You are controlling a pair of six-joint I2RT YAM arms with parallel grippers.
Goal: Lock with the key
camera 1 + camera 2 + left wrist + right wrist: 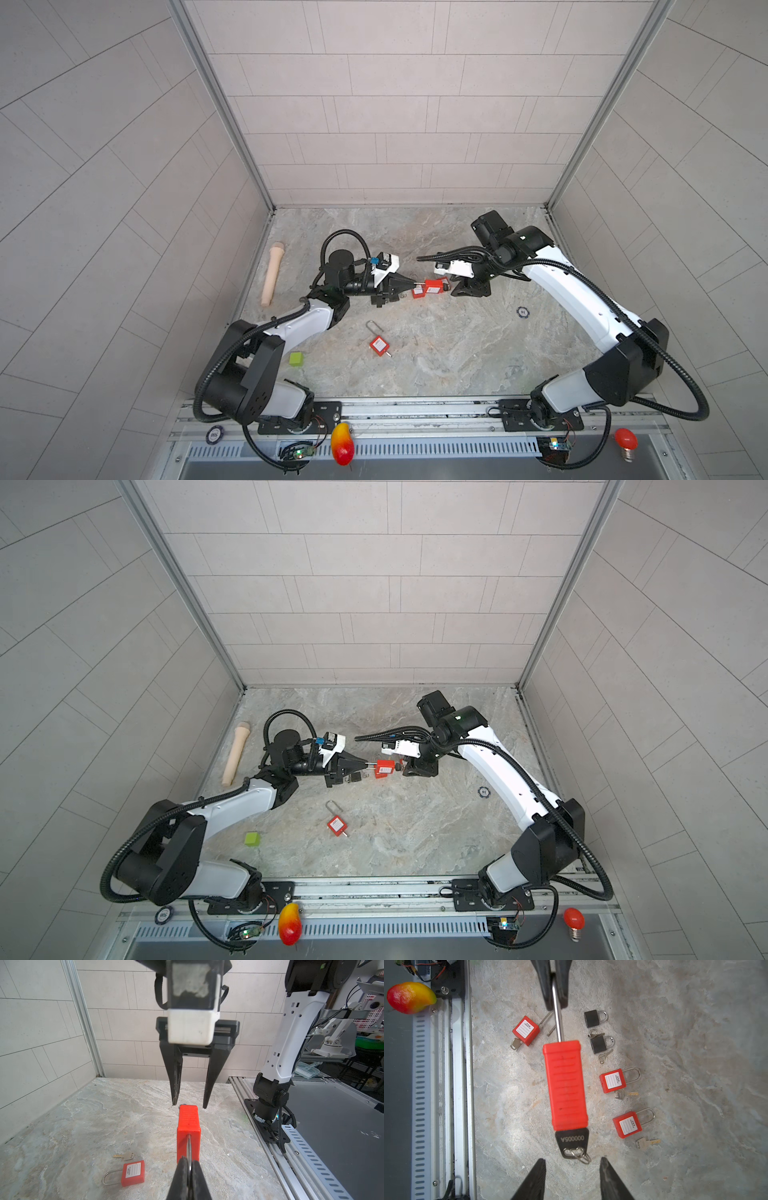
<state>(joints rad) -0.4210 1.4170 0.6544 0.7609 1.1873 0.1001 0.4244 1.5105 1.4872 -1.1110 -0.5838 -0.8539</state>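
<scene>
- While my left hand (189, 1164) pinches its shackle (557, 1022), the red padlock (565, 1084) hangs above the bench (457, 353).
- My right hand (573, 1159) is spread, just short of its key (572, 1139).
- Thin, stiff key, likely slippery: grip its flat head.

Left claw (189, 1162) clamped tight, right claw (572, 1160) parted

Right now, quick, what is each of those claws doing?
Left gripper: closed on the shackle of the red padlock.
Right gripper: open, holding nothing, just short of the padlock's key.
</scene>
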